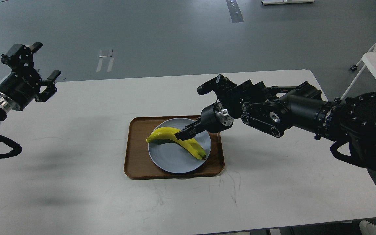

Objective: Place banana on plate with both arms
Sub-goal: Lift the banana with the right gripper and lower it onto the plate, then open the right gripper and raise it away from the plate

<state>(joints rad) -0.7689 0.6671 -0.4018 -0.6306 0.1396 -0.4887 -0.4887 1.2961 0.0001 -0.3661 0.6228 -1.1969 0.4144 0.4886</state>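
— So, where does the banana (178, 143) sit at this point?

— At the plate, with the right gripper's fingers just over its middle. It lies across the plate (171, 163), stem end out to the gripper's left past the plate's rim, dark tip below the gripper toward the near right rim. Whether it fully rests on the plate or hangs just above, I cannot tell.

— Then what makes the finish go well?

— I'd judge it wants to be down on the plate and the fingers clear of it before the arm leaves, so the curved fruit doesn't rock or roll. With both sure, draw back up and to the right along the arm's own line, without dragging the fruit.

— Anything that could spoil it?

— The stem end overhangs the rim on the gripper's left; a nudge there could tip the banana onto the tray (135, 163) beneath the plate.

— And the other arm?

— The left gripper (39, 70) hangs well off to the far left above the bench (77, 195), fingers spread, holding nothing. It has no need to come in.
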